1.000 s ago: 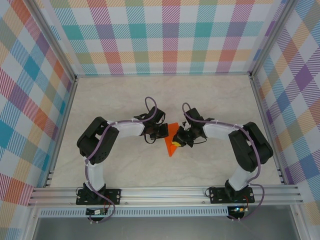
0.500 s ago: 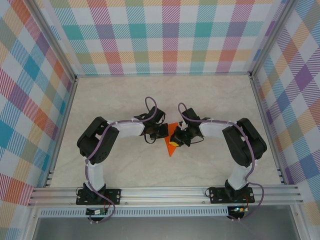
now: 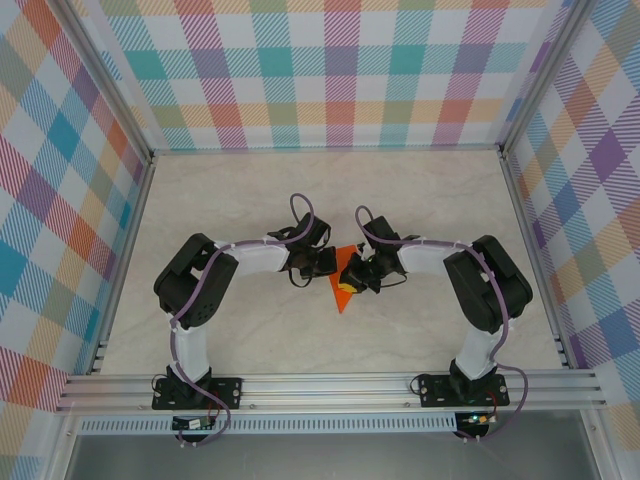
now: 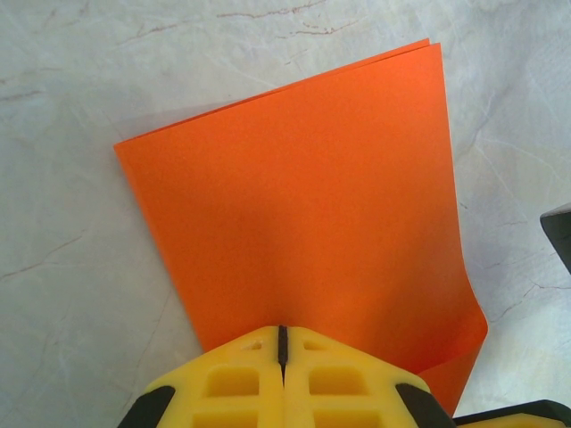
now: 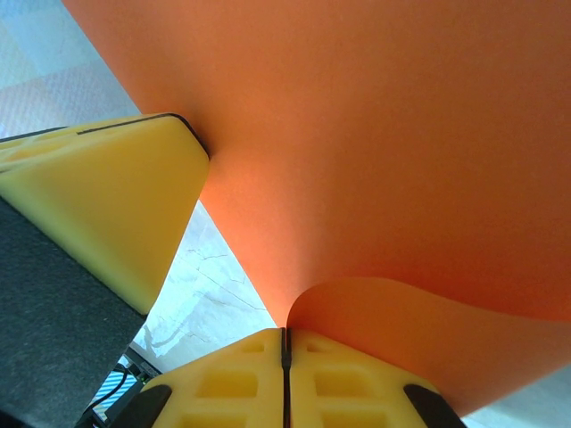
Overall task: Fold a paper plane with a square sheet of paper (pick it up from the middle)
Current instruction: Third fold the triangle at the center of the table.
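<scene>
**Both arms pinch a folded orange sheet at mid-tabletop**

The thin, bright orange square sheet of paper [image 4: 303, 214] looks doubled over, judging by the two edges at its far corner. It sits between the two wrists at the middle of the pale marbled tabletop [image 3: 220, 200]. The left arm's jaws are closed on its near edge, and the right arm's jaws are closed on another edge, where the sheet bows up in a soft curl. It should handle as light, limp and easily creased, so a hold near the fold, across both layers, seems safest. From overhead the sheet is a small orange point below the wrists. The left wrist view shows its flat face and layered corner. The right wrist view shows the curl and the other arm's yellow finger [image 5: 107, 205] beside it. Whether the sheet rests on the tabletop or is slightly lifted, I cannot tell.
</scene>
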`<state>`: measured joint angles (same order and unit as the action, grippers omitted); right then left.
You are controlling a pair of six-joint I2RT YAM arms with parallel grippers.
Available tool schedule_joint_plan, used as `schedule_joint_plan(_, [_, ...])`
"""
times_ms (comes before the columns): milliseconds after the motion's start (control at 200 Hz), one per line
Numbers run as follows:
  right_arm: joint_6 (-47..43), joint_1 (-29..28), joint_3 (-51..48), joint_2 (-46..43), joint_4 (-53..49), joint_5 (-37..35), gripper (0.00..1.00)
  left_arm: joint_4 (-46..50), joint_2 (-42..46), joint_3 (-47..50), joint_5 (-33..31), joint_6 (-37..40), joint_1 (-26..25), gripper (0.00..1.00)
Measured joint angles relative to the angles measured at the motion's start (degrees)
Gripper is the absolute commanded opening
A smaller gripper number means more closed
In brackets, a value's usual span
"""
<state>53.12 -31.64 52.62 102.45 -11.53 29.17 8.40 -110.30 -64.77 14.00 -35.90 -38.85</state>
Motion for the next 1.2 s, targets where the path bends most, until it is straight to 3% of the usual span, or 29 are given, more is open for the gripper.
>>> schedule_joint_plan(1200, [2.16,-0.26,-0.35,1.01,2.54,-0.83,0.08,0.00,0.00,0.00,0.02,0.39,0.04,0.01])
